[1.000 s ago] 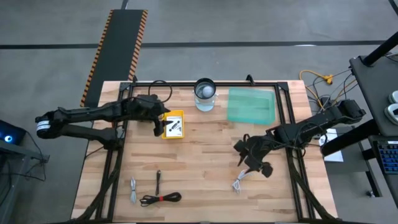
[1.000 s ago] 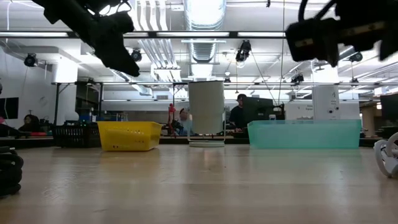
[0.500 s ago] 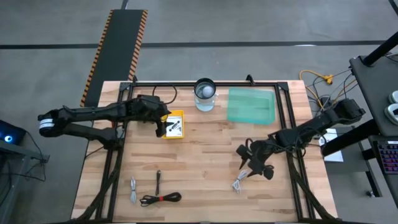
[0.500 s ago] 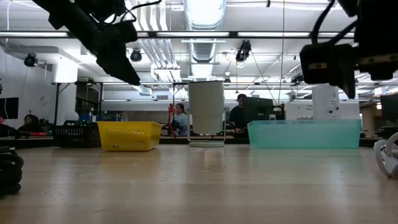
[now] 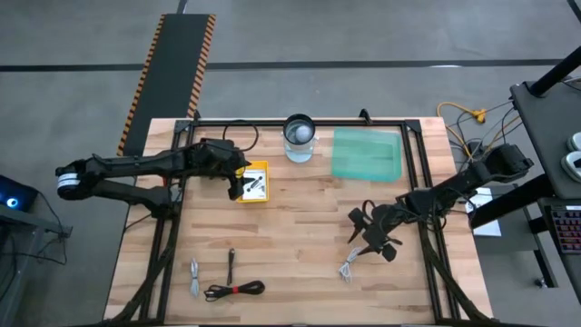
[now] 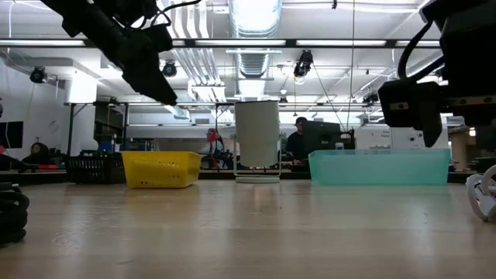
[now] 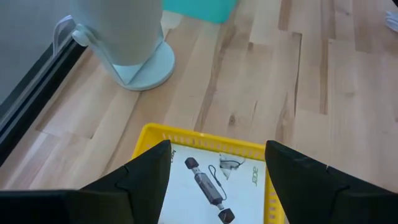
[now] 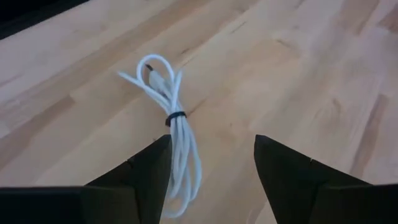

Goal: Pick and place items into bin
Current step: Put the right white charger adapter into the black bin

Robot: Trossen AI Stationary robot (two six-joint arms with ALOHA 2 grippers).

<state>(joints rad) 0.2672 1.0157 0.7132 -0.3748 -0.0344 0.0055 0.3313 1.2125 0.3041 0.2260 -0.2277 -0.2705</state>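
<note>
A yellow bin (image 5: 255, 181) stands at the far left of the table and holds a white card (image 7: 214, 180) printed with a dark stick. My left gripper (image 7: 217, 152) hovers open above the bin's left rim. A white cable (image 8: 174, 134), bundled with a black tie, lies on the wood at the near right. My right gripper (image 8: 211, 165) is open, slanting down over the cable's far end, one finger on either side, clear of it. A grey cable (image 5: 195, 277), a black stick (image 5: 231, 263) and a black cable coil with red tie (image 5: 236, 291) lie at the near left.
A white cylinder (image 5: 300, 138) on a round foot stands at the far middle, with a teal bin (image 5: 366, 153) to its right. A black frame (image 5: 413, 173) runs around the tabletop. Bare wood lies between the two arms. People sit in the room behind the table.
My right gripper has come down toward the white cable, drifting slightly to the table's right, and has tipped. The cable has stayed where it lay.
</note>
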